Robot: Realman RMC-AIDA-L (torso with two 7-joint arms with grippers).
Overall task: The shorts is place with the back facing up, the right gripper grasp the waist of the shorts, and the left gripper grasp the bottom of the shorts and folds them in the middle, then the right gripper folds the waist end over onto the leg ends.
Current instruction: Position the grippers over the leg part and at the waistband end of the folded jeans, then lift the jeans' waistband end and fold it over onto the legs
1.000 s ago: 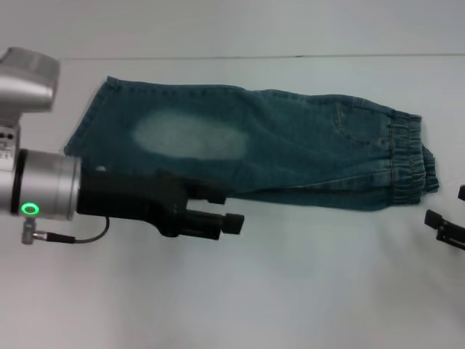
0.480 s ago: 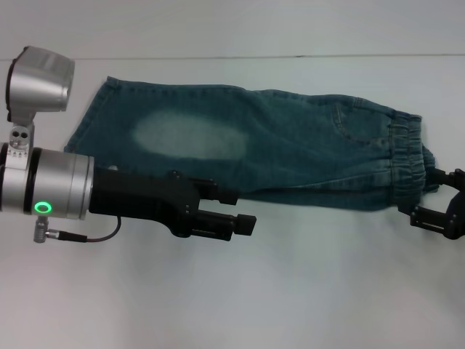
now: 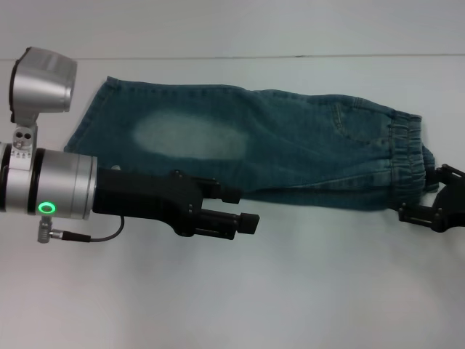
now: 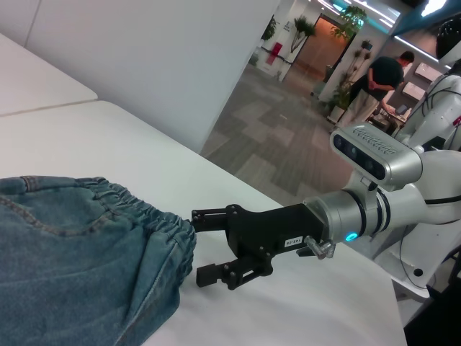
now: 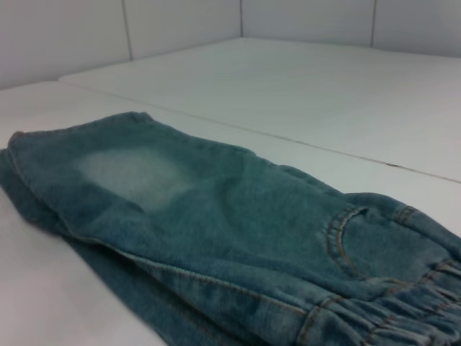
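lying folded on white table (image 3: 305,291) (smooth), shorts (image 3: 290,156), white wall (image 5: 180,21)

A big white table (image 3: 290,291) filled the frame. Far off at the upper right, a person (image 4: 382,76) stood by green plants (image 4: 353,14).

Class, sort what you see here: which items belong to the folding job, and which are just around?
Job:
- denim shorts, already folded lengthwise
- right end effector, open beside the waistband
- left end effector, near the leg end

Around:
- white table
- person in the background
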